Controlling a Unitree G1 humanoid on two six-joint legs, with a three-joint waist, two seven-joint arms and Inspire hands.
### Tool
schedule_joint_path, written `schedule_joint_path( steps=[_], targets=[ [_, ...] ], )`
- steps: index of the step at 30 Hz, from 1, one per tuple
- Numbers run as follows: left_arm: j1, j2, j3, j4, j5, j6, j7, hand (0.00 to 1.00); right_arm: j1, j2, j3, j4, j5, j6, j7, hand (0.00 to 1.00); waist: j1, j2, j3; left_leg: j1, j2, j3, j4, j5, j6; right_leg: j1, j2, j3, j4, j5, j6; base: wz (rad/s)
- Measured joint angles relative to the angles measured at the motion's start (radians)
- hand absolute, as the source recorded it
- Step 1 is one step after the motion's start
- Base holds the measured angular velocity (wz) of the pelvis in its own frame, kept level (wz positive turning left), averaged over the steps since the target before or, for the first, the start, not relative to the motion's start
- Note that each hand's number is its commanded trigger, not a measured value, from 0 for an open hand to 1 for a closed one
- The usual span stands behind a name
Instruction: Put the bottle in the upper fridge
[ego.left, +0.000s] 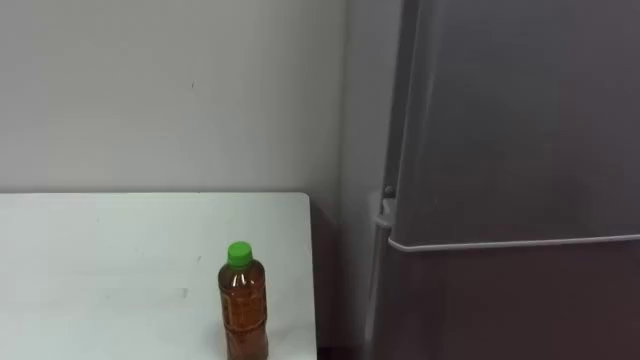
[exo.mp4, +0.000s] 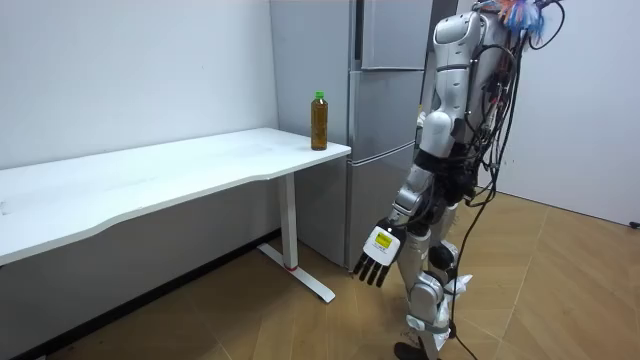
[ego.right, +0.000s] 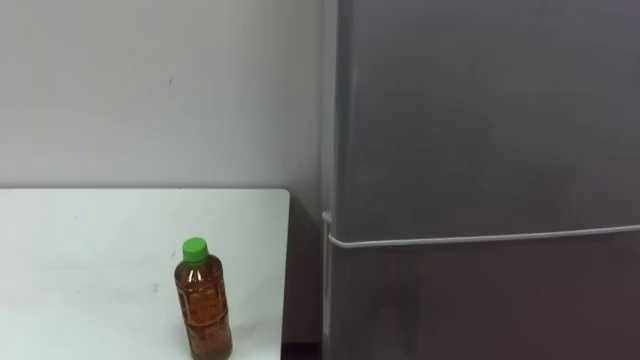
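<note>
bottle (ego.left: 243, 305) on table (ego.left: 100, 260) edge, left robot hand (exo.mp4: 378, 258) low, well apart

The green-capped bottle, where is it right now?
The bottle stands upright on the white table, near the corner closest to the grey fridge. In the eye views it is low and left of the fridge.
</note>
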Motion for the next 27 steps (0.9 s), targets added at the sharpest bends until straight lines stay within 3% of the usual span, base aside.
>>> schedule_joint_path(
  steps=[4, 18, 23, 27],
  targets=[
    [0.006, -0.002, 0.024, 0.0, 0.001, 0.0, 0.01, 0.0, 0.002, 0.002, 0.0, 0.005, -0.001, 0.005, -0.001, 0.0, 0.012, -0.008, 0.0008, 0.006, 0.0, -0.004, 0.0, 0.0, 0.0, 0.009, 0.0, 0.0, 0.0, 0.0, 0.0, 0.03],
    [0.028, -0.005, 0.031, 0.002, -0.025, 0.018, 0.03, 0.0, -0.003, 0.001, 0.001, 0.009, 0.003, 0.032, -0.001, 0.0, 0.012, -0.005, 0.0018, 0.008, 0.0, -0.014, 0.002, 0.0, 0.0, 0.017, -0.002, -0.007, -0.001, 0.0, 0.0, 0.02],
    [0.026, -0.005, 0.044, -0.012, -0.162, 0.028, 0.034, 0.0, 0.001, -0.001, -0.003, 0.006, 0.006, 0.032, -0.003, 0.0, 0.016, 0.005, -0.0003, 0.007, 0.0, -0.014, 0.003, 0.0, 0.0, 0.016, -0.001, -0.01, -0.003, 0.0, 0.0, 0.0],
    [0.027, -0.001, 0.126, -0.064, -0.237, 0.03, 0.037, 0.0, 0.005, -0.004, -0.024, 0.007, 0.001, 0.033, -0.01, 0.0, 0.018, 0.018, 0.0009, 0.013, 0.0, -0.016, 0.007, 0.0, 0.0, 0.024, -0.001, -0.01, -0.001, 0.0, 0.0, 0.01]
  ],
)
